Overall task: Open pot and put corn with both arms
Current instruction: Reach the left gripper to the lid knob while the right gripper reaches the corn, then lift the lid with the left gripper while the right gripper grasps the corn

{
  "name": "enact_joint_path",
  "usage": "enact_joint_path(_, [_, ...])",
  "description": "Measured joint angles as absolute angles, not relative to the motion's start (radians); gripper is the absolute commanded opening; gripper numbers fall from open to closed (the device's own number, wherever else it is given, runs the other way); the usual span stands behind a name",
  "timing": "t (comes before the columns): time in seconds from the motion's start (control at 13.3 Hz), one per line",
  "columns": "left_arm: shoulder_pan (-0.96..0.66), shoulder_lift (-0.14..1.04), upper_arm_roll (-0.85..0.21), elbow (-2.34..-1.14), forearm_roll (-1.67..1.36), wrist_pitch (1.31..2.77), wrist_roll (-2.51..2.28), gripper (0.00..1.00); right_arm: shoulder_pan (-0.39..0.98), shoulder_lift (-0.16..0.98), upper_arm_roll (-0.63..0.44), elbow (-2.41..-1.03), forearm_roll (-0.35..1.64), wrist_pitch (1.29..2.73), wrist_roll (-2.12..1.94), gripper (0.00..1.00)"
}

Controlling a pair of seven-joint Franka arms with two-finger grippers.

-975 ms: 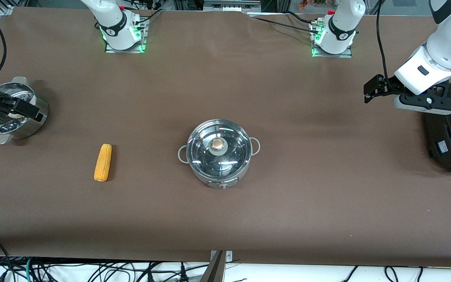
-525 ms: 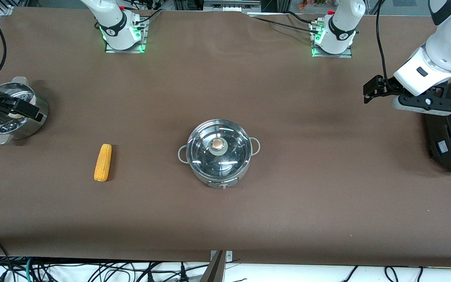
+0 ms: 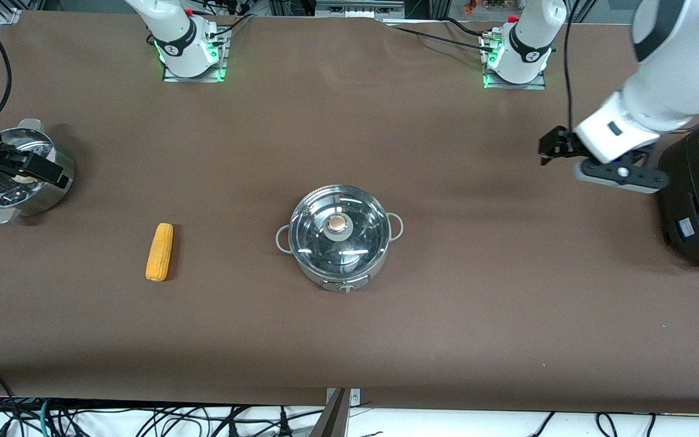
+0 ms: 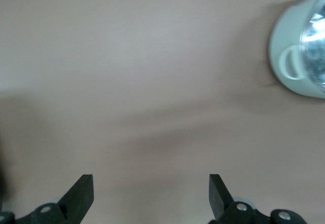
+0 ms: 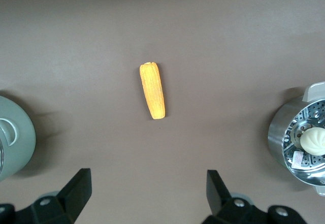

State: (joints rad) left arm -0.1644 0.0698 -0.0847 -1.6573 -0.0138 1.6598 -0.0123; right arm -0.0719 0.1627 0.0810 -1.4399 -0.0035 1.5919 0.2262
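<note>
Left gripper [image 3: 553,147] open above bare table [image 3: 446,315]

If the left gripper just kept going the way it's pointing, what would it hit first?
Most likely bare table. The left gripper, open, points down at brown cloth; the pot sits off to the side of its line, so it would probably miss it, though depth is hard to judge.

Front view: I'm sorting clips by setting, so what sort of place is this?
Likely a robotics lab bench set up as a mock kitchen: two arms bolted to a brown-covered table, cables along its edge, and cookware laid out, namely a lidded pot, corn and a steamer pot.
</note>
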Motion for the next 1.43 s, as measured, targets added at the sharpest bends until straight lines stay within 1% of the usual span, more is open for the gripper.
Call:
enact_joint_path(0.22, [-0.296,0.159,-0.093,-1.522,-0.017,1.672,-0.012,1.00,-0.072,0.167,0.082,-1.441,-0.007,1.592,0.226,1.00])
enact_joint_path(0.3, [-0.342,0.205,-0.094,-1.476,-0.017,1.694,-0.012,1.00,-0.072,0.169,0.082,-1.441,-0.011,1.592,0.226,1.00])
enact_joint_path(0.38, [-0.384,0.258,-0.095,-1.436,-0.017,1.746,-0.012,1.00,-0.072,0.171,0.082,-1.441,-0.012,1.592,0.226,1.00])
enact_joint_path(0.53, [-0.452,0.380,-0.095,-1.384,-0.018,1.920,-0.012,1.00,-0.072,0.180,0.082,-1.442,-0.013,1.592,0.226,1.00])
enact_joint_path(0.67, [-0.498,0.497,-0.096,-1.364,-0.051,2.097,-0.012,1.00,-0.071,0.201,0.082,-1.444,-0.013,1.596,0.227,1.00])
enact_joint_path(0.9, [-0.565,0.640,-0.096,-1.354,-0.090,2.316,-0.012,1.00,-0.067,0.277,0.083,-1.457,-0.013,1.654,0.227,1.00])
enact_joint_path(0.97, [-0.580,0.669,-0.095,-1.351,-0.090,2.365,-0.012,1.00,-0.066,0.314,0.083,-1.461,-0.013,1.690,0.227,1.00])
enact_joint_path(1.12, [-0.598,0.695,-0.095,-1.343,-0.090,2.398,-0.012,1.00,-0.066,0.409,0.083,-1.469,-0.015,1.798,0.227,1.00])
enact_joint_path(1.43, [-0.602,0.700,-0.094,-1.336,-0.090,2.398,-0.010,1.00,-0.066,0.649,0.083,-1.478,-0.059,2.131,0.217,1.00])
